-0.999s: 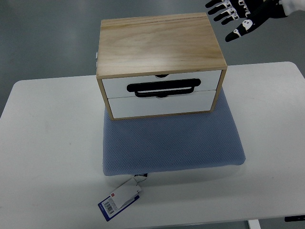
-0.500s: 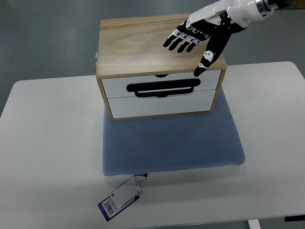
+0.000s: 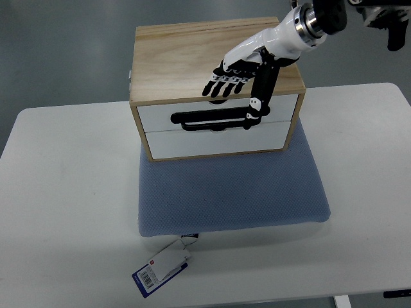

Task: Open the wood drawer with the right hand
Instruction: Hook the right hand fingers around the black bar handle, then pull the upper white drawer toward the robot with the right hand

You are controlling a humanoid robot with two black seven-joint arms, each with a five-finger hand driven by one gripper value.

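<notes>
The drawer [image 3: 215, 119] is the upper of two white fronts in the wooden box [image 3: 212, 54], which stands on a blue mat [image 3: 231, 192] at the far middle of the white table [image 3: 58, 192]. Its front sits flush with the box frame and level with the lower drawer [image 3: 215, 140], so I judge it fully closed: no opening has been done. A black handle [image 3: 218, 119] runs across the seam between the two fronts.

My right hand [image 3: 241, 80] reaches in from the upper right, over the box's front edge. The fingers [image 3: 219, 85] are spread and extended above the top of the drawer front, holding nothing; the thumb [image 3: 259, 102] points down over the handle's right end. Whether the thumb touches the handle I cannot tell from this view.

Stage: approach complete or nearly so, grasp not yet made. What is left, as I judge it: hook the fingers behind the handle, close them, and pull toward the near edge.

A tag [image 3: 160, 268] lies near the table's front edge, well apart from the work. My left hand is not visible.
</notes>
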